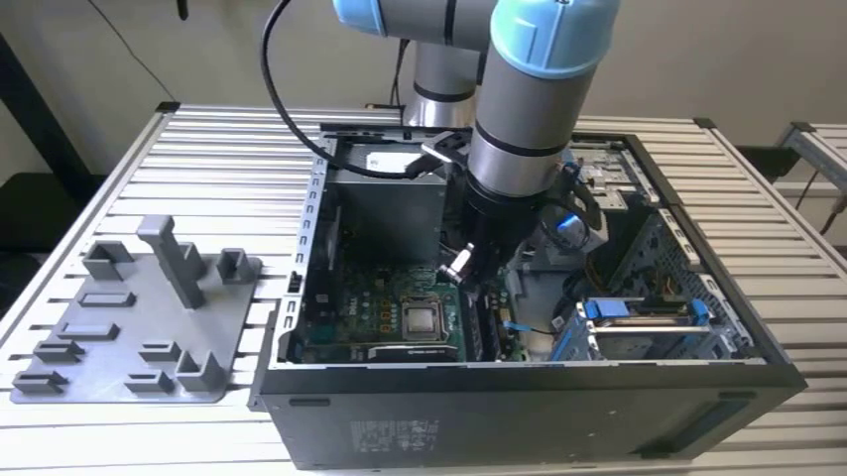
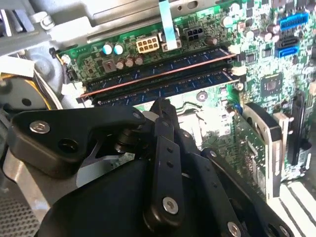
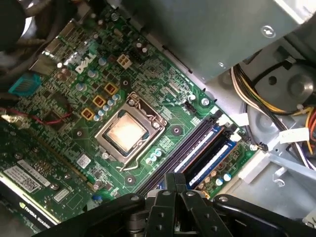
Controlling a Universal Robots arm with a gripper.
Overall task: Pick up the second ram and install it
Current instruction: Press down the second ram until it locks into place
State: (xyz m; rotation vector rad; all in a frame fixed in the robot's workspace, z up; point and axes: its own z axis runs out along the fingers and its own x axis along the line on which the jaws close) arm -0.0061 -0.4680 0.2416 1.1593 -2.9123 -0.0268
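— While the arm (image 1: 530,129) reaches down into the computer case (image 1: 530,397), what sits off to the exterior view's left of that case?

— A grey fixture tray (image 1: 133,327) with upright posts, close beside the case wall, on the slatted metal table (image 1: 212,159).

— And inside the case?

— The exterior view gives only the arm's dark lower end, sunk near the motherboard (image 1: 384,307). The second wrist view adds the detail: the gripper (image 2: 160,104) has its fingers drawn together with nothing between them, the tip just over the second ram (image 2: 168,89). That board lies seated lengthwise in its slot, beside another memory board (image 2: 163,74). Whether the tip touches it, I cannot tell.

— Does the first wrist view add anything?

— Yes, the middle of the case: the processor socket (image 3: 131,131) with its metal frame, just beside the memory slots (image 3: 197,148), and a graphics card (image 3: 29,182) further across the board. The joined fingertips (image 3: 173,178) hang at the slots' near end.

— Further toward the exterior view's right?

— Blue drive clips (image 1: 636,309) inside the case's far side, then the corner of a second table (image 1: 818,139) beyond it. A pale wall (image 1: 741,50) stands behind.
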